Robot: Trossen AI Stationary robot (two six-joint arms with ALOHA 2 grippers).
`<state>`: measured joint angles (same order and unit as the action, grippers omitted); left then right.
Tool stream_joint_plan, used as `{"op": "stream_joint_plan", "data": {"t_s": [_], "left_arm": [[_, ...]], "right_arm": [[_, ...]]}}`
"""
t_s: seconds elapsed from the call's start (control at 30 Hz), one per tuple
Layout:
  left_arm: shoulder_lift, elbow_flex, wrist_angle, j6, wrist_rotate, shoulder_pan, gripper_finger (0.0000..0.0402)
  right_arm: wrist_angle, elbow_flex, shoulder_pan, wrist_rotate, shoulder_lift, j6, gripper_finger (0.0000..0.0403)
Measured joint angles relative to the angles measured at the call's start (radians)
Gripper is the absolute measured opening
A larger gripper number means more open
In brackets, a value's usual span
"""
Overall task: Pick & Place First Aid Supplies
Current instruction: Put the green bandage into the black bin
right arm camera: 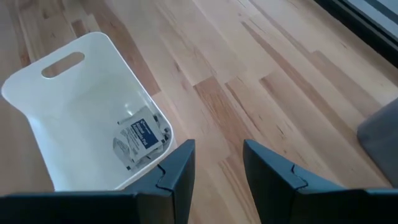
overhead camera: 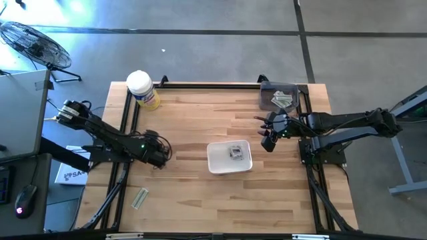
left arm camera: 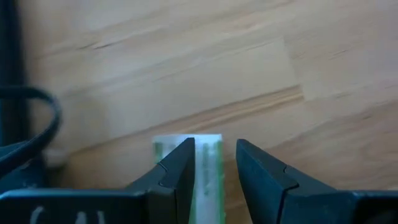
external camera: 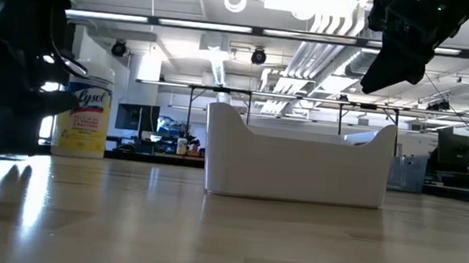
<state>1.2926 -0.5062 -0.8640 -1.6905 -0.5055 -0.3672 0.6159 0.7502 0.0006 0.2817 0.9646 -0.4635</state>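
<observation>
My left gripper [overhead camera: 162,155] is open and low over the wood, left of the white tray [overhead camera: 212,163]. In its wrist view a narrow pale greenish-white strip [left arm camera: 208,168] lies flat under and between the fingers. My right gripper [overhead camera: 268,141] is open and empty. It is raised above the table just right of the tray [right arm camera: 37,124], high above the tray [external camera: 299,167] in the low view. White square packets with dark-blue print [right arm camera: 140,138] lie on the tray's floor [overhead camera: 235,153]. Another strip [overhead camera: 139,198] lies flat near the table's near left corner. My left gripper [left arm camera: 214,152] stands over one end of the strip [left arm camera: 211,144], with the fingers along its length. One finger [left arm camera: 177,171] covers part of the strip. Whether the fingers touch it I cannot tell.
A grey bin [overhead camera: 267,100] holding more packets [overhead camera: 283,99] sits at the far right corner. The yellow canister with a white lid [overhead camera: 142,90] stands at the far left. Black frame rails run along the table's edges. Bare wood lies along the near side and between the arms.
</observation>
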Motion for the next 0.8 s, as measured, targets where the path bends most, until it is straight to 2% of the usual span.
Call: {"op": "stream_joint_plan", "data": {"t_s": [0.2,0.33,0.57,0.7,0.8], "left_arm": [[0.006,0.06,0.135,0.022,-0.022,-0.001,0.0115],[0.013,0.064,0.133,0.018,-0.021,-0.001,0.0114],[0.015,-0.011,0.113,0.12,-0.053,0.001,0.0114],[0.014,-0.02,0.057,0.096,-0.054,0.0,0.0114],[0.014,-0.022,-0.007,0.02,-0.047,0.0,0.0114]], "right_arm": [[-0.007,0.0,0.0,0.0,0.0,-0.004,0.0129],[-0.013,0.0,0.0,0.0,0.0,-0.004,0.0129],[-0.019,0.0,0.0,0.0,0.0,-0.004,0.0129],[-0.038,0.0,0.0,-0.003,0.0,-0.004,0.0129],[-0.046,0.0,0.0,-0.007,0.0,-0.004,0.0129]]}}
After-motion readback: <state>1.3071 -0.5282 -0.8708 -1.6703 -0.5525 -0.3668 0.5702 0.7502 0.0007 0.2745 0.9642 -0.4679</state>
